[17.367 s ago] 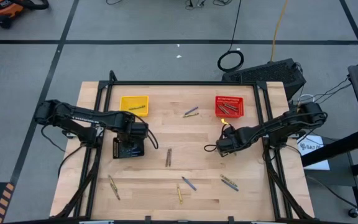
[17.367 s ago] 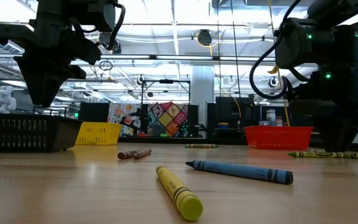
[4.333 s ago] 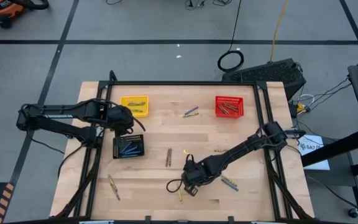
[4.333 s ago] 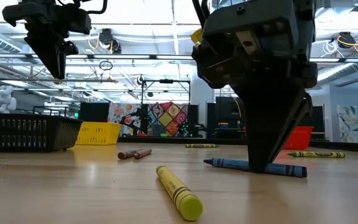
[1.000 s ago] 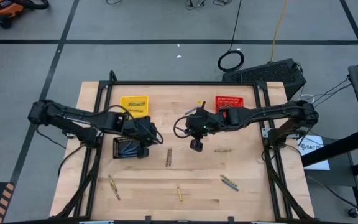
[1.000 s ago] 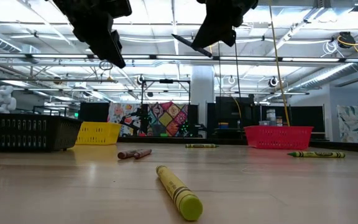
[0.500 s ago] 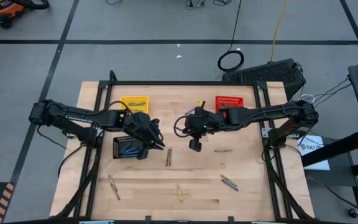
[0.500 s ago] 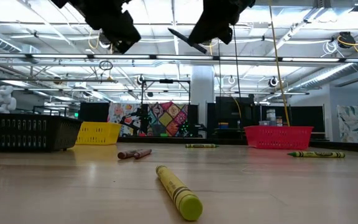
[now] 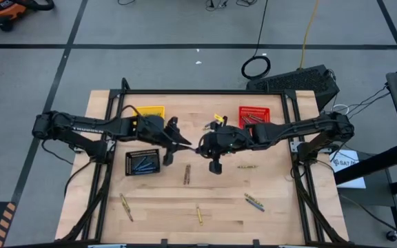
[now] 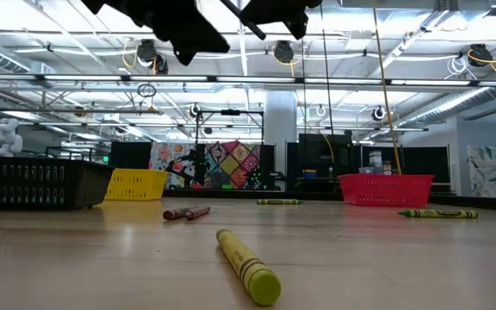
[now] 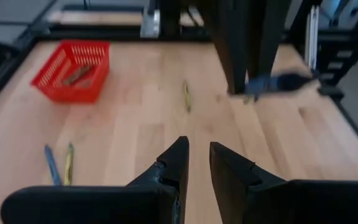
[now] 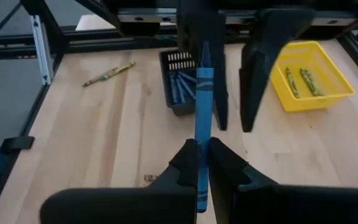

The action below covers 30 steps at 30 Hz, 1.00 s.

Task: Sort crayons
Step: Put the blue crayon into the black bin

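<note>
My right gripper (image 12: 202, 160) hangs above the table's middle, shut on a blue crayon (image 12: 203, 93) that points at my left gripper (image 9: 182, 142). The left gripper is open, and its two dark fingers (image 12: 253, 74) stand just beyond the crayon's tip without touching it. Blue crayons lie in the black basket (image 9: 131, 162), yellow ones in the yellow basket (image 9: 150, 109), and brown-red ones in the red basket (image 9: 253, 109). Loose crayons lie on the wood: a brown pair (image 9: 187, 173), yellow ones (image 9: 126, 207) (image 9: 199, 214) and a yellow-green one (image 9: 247, 166). My right gripper pinches the blue crayon's rear part (image 12: 200, 155) between its two fingers. The crayon lies roughly along the fingers and sticks out well past their ends. It comes from the table's right side, slanting a little upward. The crayon is lifted clear of the table.
A blue and a yellow crayon (image 9: 254, 202) lie together near the right front. The black frame rails (image 9: 109, 179) run along the table's left and right sides. Bare wood lies across the table's near half, where a few loose crayons rest.
Both grippers have risen and tipped up nearer to level. My left gripper has moved toward the table's middle, closing on the right gripper. The blue crayon has stayed in the right gripper's hold, and its tip now stands by the left gripper's fingers.
</note>
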Available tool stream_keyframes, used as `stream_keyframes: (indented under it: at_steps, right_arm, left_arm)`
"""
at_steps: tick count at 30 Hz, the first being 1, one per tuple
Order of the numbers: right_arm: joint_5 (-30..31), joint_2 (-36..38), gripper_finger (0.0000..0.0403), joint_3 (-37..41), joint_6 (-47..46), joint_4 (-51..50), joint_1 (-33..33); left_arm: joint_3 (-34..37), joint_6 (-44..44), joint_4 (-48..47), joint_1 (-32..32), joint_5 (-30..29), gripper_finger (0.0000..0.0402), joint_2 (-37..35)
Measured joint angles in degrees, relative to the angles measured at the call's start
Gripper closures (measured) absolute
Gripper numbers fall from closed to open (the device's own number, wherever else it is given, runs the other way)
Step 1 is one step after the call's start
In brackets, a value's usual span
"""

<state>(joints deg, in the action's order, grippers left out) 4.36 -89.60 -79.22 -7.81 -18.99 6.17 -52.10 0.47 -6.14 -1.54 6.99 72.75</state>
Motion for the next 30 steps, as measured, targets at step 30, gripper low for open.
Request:
stream_keyframes:
  at_steps: [30]
  right_arm:
    - [0.2, 0.2, 0.0403, 0.0, 1.0, 2.1, -0.2]
  left_arm:
    - [0.1, -1.6, 8.9, 0.0, 8.2, 0.0333, 0.0]
